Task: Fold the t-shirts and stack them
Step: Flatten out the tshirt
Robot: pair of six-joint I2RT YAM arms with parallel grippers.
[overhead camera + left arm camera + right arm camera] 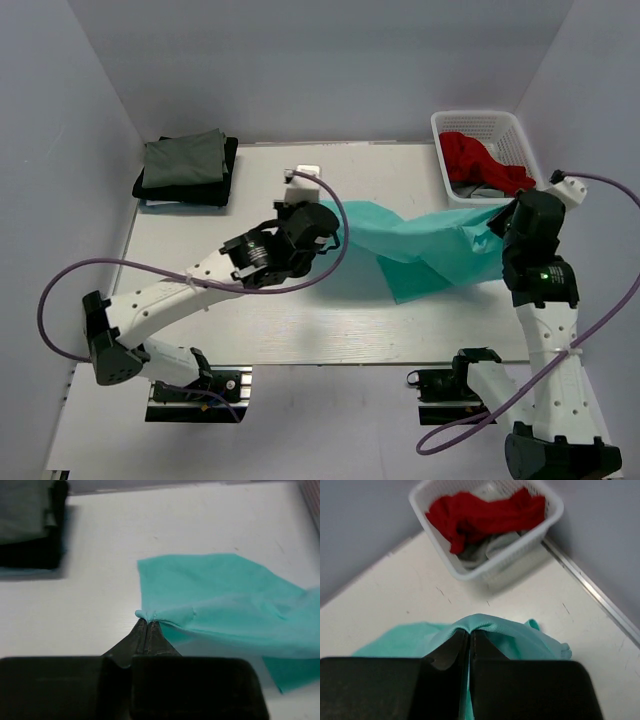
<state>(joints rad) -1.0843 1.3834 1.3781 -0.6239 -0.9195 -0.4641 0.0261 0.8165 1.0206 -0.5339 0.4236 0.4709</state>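
We see the left tool (147,623) pressed together on an edge of the teal shirt (425,250), with a small pucker of cloth pinched at its tips. The right tool (470,632) is also closed. It clamps a fold of the same shirt, which arches over its tips.

From above, the shirt stretches between the two tools, from the centre of the tabletop (300,320) out toward 3 o'clock. It is twisted along its length, and a loose flap spreads toward 5 o'clock. We cannot tell how much of it rests on the tabletop.

At 10 o'clock, well apart from the left tool, a folded grey-green shirt (185,157) lies on top of a black shirt (150,187) in a stack.

At 2 o'clock, near the right tool, stands the white basket (470,575). In it a red shirt (480,512) lies crumpled over some grey cloth (492,547). The teal shirt's right end lies just beside the basket's near wall; we cannot tell whether they touch.
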